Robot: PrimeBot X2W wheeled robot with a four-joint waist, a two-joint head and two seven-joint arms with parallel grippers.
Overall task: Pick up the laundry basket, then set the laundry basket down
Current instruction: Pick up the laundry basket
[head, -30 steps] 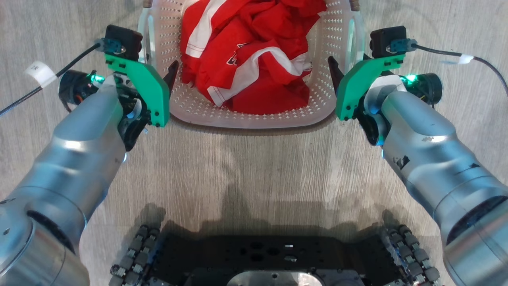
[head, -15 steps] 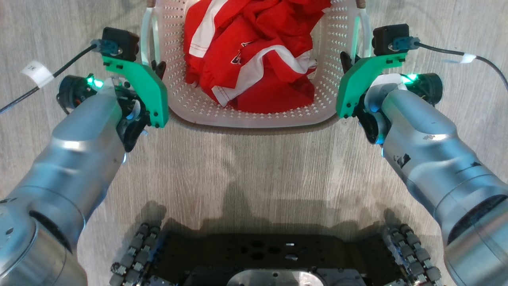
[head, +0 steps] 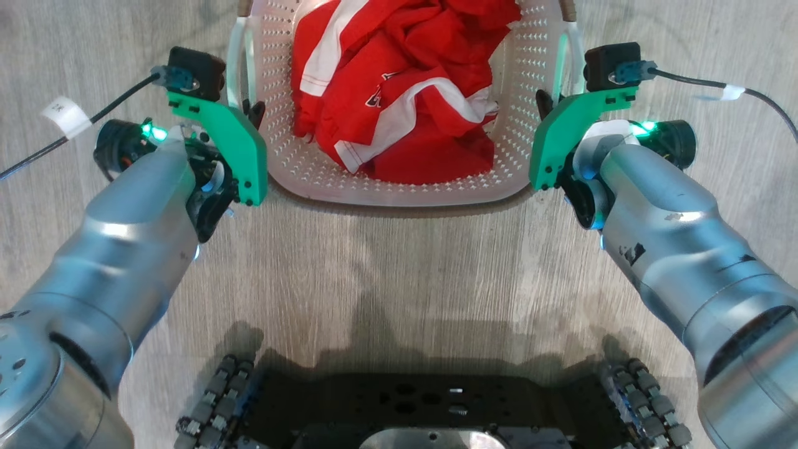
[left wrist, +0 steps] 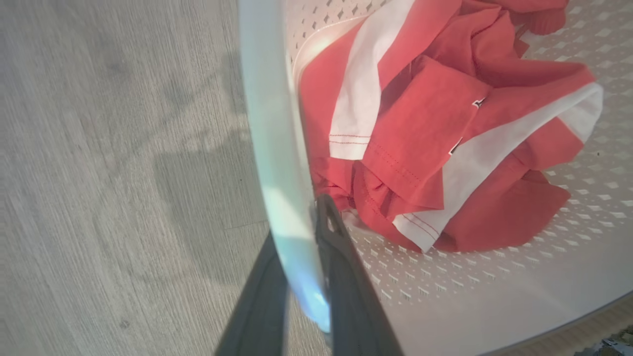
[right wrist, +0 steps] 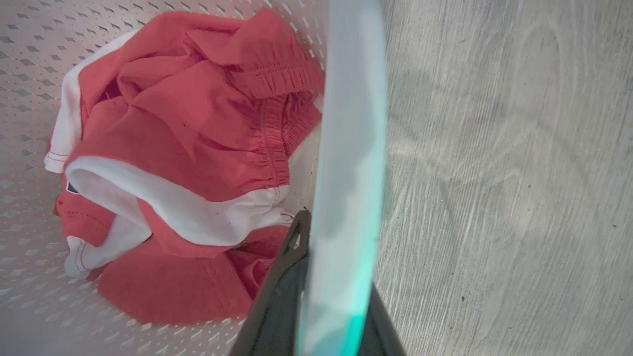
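Observation:
The laundry basket (head: 399, 194) is white with perforated walls and stands at the top middle of the head view, on pale wood floor. A crumpled red and white garment (head: 405, 87) lies in it. My left gripper (head: 247, 112) is shut on the basket's left side handle (head: 235, 62). In the left wrist view the white handle (left wrist: 269, 99) runs between the gripper's (left wrist: 299, 232) dark fingers (left wrist: 341, 262). My right gripper (head: 548, 103) is shut on the right side handle (head: 568, 56). That handle (right wrist: 353, 123) passes between its (right wrist: 341, 257) fingers (right wrist: 282, 296). Whether the basket's bottom touches the floor I cannot tell.
My black wheeled base (head: 430, 399) fills the bottom middle of the head view, with open wood floor (head: 399, 268) between it and the basket. Black cables (head: 717, 84) trail off both wrists to the sides.
Both grippers went from open, astride the handles, to shut on them. The basket now sits slightly lower and larger in the head view, and the view itself has shifted a little.

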